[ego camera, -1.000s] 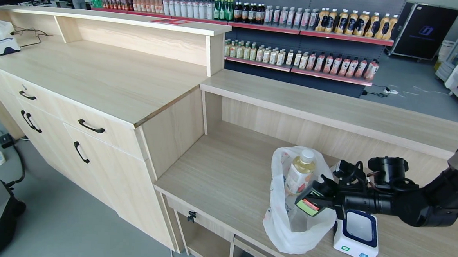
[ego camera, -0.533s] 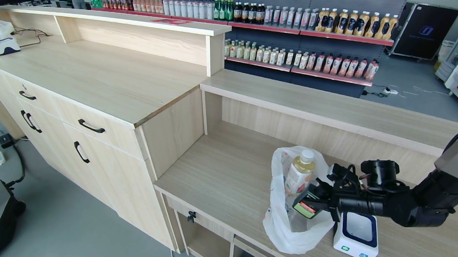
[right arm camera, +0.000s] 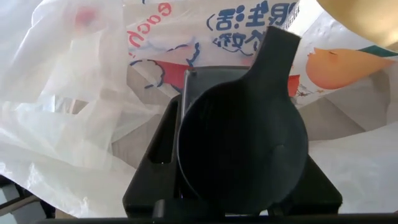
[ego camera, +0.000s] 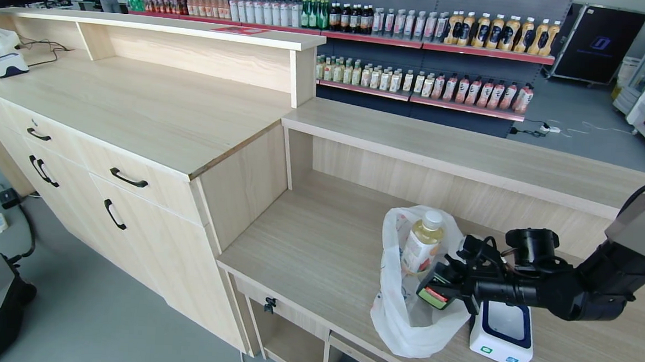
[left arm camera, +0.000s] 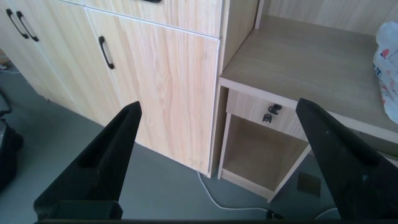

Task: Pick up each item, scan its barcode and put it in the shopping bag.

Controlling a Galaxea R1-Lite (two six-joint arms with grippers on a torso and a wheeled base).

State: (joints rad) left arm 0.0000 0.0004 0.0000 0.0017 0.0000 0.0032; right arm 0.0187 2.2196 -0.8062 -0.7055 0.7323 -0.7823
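A white plastic shopping bag (ego camera: 403,326) stands open on the low counter, with a bottle of yellow drink (ego camera: 423,244) upright inside it. My right gripper (ego camera: 443,285) hangs over the bag's mouth, shut on a small dark container (ego camera: 434,293) with a green and red end. In the right wrist view the round dark container (right arm camera: 242,140) sits between the fingers, with the bag (right arm camera: 68,124) and the bottle's label (right arm camera: 211,28) just beyond. My left gripper (left arm camera: 219,107) is open with nothing in it, off the counter's front edge above the floor.
A white scanner (ego camera: 501,331) with a blue-framed window stands right beside the bag, under my right arm. The low counter (ego camera: 319,241) has a back wall and a ledge behind. A taller counter with drawers (ego camera: 133,110) lies to the left.
My right arm has dropped a little, bringing the dark container lower, closer to the bag's mouth. The bag, bottle and scanner have not moved.
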